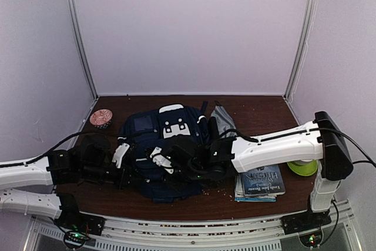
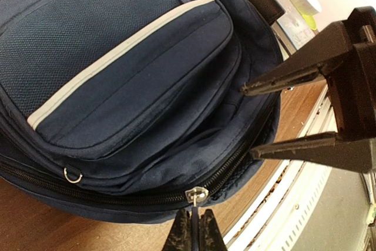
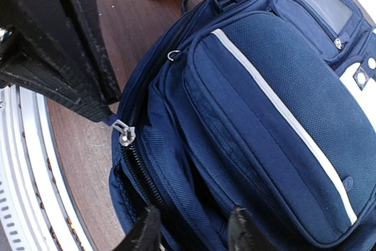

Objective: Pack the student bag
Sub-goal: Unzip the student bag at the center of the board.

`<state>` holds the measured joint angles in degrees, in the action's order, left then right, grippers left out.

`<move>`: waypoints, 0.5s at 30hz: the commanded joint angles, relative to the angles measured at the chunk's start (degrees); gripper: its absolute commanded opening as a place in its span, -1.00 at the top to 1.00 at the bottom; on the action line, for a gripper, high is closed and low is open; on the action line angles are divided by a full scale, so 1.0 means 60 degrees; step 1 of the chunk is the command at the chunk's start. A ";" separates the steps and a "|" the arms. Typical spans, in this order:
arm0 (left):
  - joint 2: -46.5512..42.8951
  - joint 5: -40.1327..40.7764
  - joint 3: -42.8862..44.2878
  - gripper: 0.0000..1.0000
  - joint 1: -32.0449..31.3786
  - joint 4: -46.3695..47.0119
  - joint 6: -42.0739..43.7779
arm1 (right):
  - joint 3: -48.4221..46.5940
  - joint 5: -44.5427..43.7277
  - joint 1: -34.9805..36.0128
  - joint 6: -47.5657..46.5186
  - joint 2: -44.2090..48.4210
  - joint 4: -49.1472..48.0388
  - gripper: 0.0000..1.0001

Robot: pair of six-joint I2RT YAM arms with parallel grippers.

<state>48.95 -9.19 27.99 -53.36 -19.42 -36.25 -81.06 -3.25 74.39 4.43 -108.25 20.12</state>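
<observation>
L jaws pinch metal zip pull [image 2: 197, 194] | R jaws apart — mesh bag [image 2: 117, 57]

- A book [image 1: 262, 179] lay to the right of the right gripper [image 1: 163, 161], back past its wrist. Its blue-grey cover carried a line of small pale lettering above a larger title, all too small to read.
- The student bag [image 1: 164, 145] lay under both grippers, with white patches [image 1: 174, 126] on the far side of the right gripper. Any print on them could not be made out.
- The zip pull [image 2: 196, 194] at the tips of the left gripper [image 2: 192, 236] was plain metal, with no legible mark.
- No word, brand or number could be read anywhere.
</observation>
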 commanded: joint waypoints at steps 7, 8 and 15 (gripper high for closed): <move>-0.0320 0.0169 -0.0092 1.00 -0.0042 -0.0023 -0.0105 | -0.0235 -0.1176 0.0124 -0.0285 -0.0077 0.0374 0.79; -0.0343 0.0169 -0.0094 1.00 -0.0042 -0.0060 -0.0121 | -0.0220 -0.1203 0.0118 -0.0308 -0.0044 0.0370 0.89; -0.0519 0.0672 -0.0157 1.00 -0.0042 -0.0485 -0.0340 | 0.0302 -0.1015 0.0147 -0.0387 0.0515 0.0079 1.00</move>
<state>47.03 -8.23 27.53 -53.36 -21.21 -36.99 -81.08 -8.10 74.89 2.76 -108.27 21.28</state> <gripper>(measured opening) 0.062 0.004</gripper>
